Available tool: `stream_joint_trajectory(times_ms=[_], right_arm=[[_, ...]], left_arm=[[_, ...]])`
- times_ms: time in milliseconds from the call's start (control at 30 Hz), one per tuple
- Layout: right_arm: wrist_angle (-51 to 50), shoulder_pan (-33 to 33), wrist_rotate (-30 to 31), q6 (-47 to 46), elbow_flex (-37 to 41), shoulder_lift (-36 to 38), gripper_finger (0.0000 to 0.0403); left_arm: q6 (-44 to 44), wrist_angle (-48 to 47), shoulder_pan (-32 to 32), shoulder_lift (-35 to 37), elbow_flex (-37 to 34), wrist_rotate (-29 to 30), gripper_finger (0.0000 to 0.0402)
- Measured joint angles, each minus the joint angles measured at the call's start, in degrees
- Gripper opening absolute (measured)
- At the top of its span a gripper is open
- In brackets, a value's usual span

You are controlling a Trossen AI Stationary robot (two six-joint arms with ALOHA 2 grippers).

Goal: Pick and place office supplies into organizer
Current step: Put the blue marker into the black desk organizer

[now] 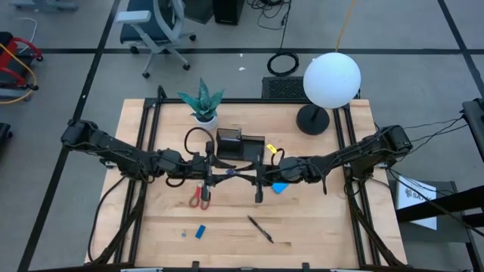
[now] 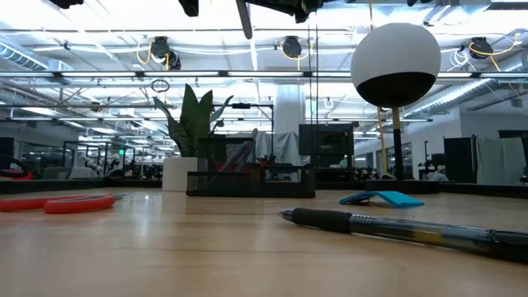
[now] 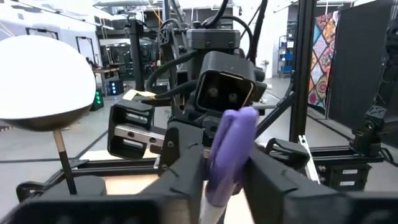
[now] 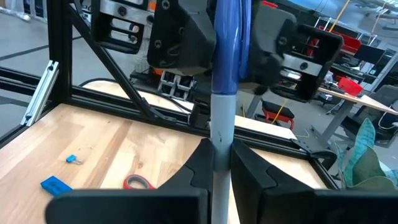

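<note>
A purple-capped pen with a pale grey barrel (image 4: pixel 222 118) stands roughly upright in the air over the table's middle, between both grippers. My left gripper (image 1: pixel 225 175) comes in from the left and my right gripper (image 1: pixel 254 177) from the right. They face each other, and only the right is shut on the pen. Red-handled scissors (image 1: pixel 200 196), a blue notepad (image 1: pixel 280 187), a black pen (image 1: pixel 259 228) and a small blue block (image 1: pixel 200 231) lie flat on the table. The black organizer (image 1: pixel 240 145) stands behind the grippers. My left gripper (image 3: pixel 227 186) is closing on the pen's purple cap (image 3: pixel 231 140), its upper end, between its two fingers. The fingers come level from the table's left and lie across the pen. My right gripper (image 4: pixel 221 168) pinches the grey barrel (image 4: pixel 221 140) just below the cap. Its fingers come level from the table's right, across the pen. The pen is lifted clear of the table.
A potted plant (image 1: pixel 203 102) stands left of the organizer at the far edge. A lamp with a white globe (image 1: pixel 331 79) and a round base (image 1: pixel 312 119) stands far right. A tiny blue piece (image 1: pixel 183 234) lies near the block. Bare wood shows along the near edge.
</note>
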State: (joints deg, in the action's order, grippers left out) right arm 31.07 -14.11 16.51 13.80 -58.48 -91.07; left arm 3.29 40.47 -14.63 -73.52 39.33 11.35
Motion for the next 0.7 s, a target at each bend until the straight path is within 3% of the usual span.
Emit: stream_joint_trajectory(times_ms=[100,233,500,700], right_arm=[[-0.03,-0.02,-0.13,-0.6,-0.02,0.0,0.0023],[0.0,-0.09,-0.34,-2.11,-0.02,0.0,0.003],[-0.17,-1.0,-0.32,1.76,-0.02,0.65,0.0129],[-1.48,-3.28,-0.03,5.79,-0.02,3.62,0.015]], left_arm=[[1.92,0.03,-0.34,0.0,0.02,0.4,0.0049],[1.73,0.04,-0.5,0.0,0.02,0.67,0.005],[-1.04,-0.46,-0.5,0.48,0.09,0.35,0.005],[-4.33,-1.03,-0.49,0.49,0.11,0.22,0.005]])
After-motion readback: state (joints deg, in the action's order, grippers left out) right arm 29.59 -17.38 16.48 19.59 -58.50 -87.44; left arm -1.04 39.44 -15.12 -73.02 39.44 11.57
